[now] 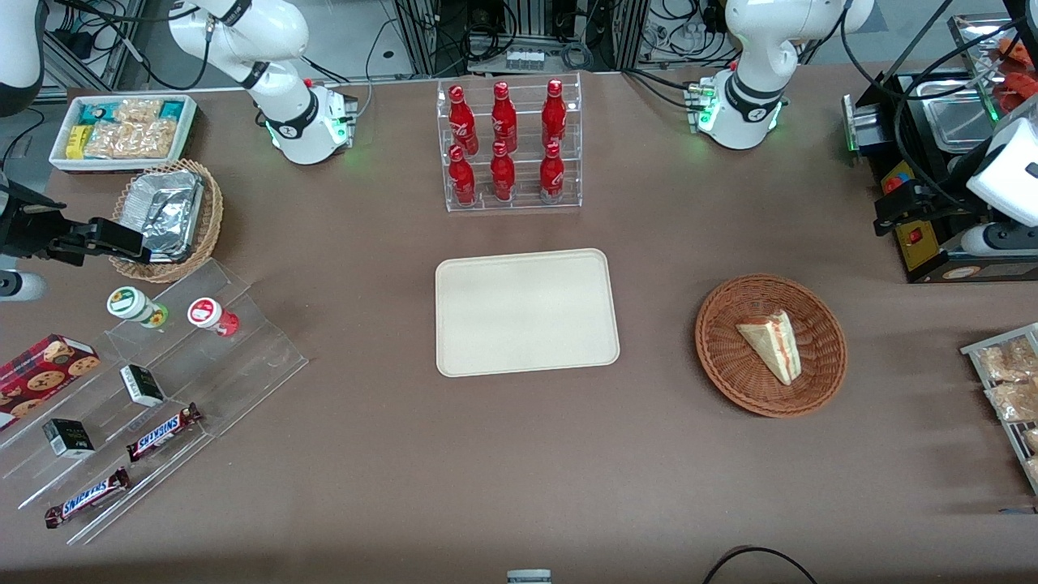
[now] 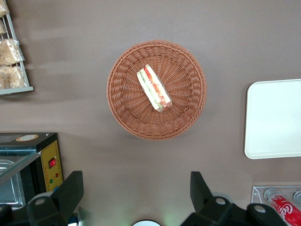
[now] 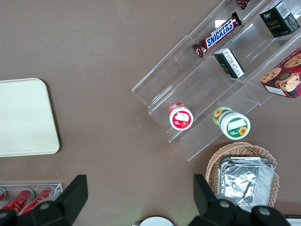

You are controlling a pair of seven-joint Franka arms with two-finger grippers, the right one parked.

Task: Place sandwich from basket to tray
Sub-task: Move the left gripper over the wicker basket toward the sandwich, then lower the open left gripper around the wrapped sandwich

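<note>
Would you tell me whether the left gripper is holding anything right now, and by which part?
Nothing: the gripper is open, high above the table, and the sandwich lies in the basket.

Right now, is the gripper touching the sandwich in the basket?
Apart. In the left wrist view the open gripper hangs high above the table, with bare tabletop between its fingers and the basket holding the sandwich.
</note>
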